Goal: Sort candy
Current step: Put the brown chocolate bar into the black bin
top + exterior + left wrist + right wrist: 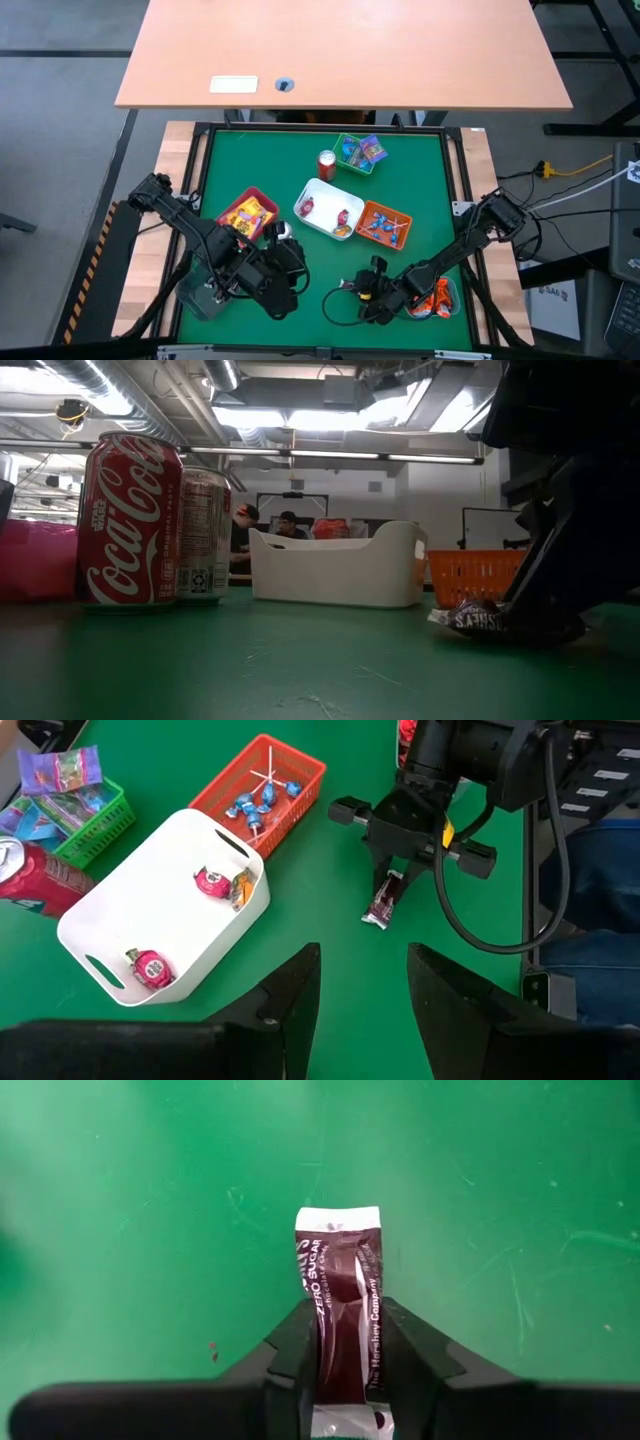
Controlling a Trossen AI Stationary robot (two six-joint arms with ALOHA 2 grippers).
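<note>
Right gripper is down at the green mat, fingers pressed against both long sides of a dark chocolate bar, so clamped on it; bar lies flat on the mat, its white-edged end poking out past the fingertips; in the left wrist view the same bar sits under the right gripper, on the mat on the near side of the orange tray, apart from it; low view shows the bar on the mat surface, not lifted.

From the white tray outward: it holds small red wrapped pieces and one orange-yellow piece; orange tray just beside it on the right-arm side holds blue-wrapped lollipops; green tray beyond it holds purple-blue packets; red can stands between white tray and green tray; red tray on the white tray's left-arm side holds yellow packets; a heap of orange packets lies at the mat's near right corner, right of the right gripper.

Left gripper hangs above the mat on the near side of the white tray, fingers apart, nothing between them; seen from above it sits just beside the red tray.
</note>
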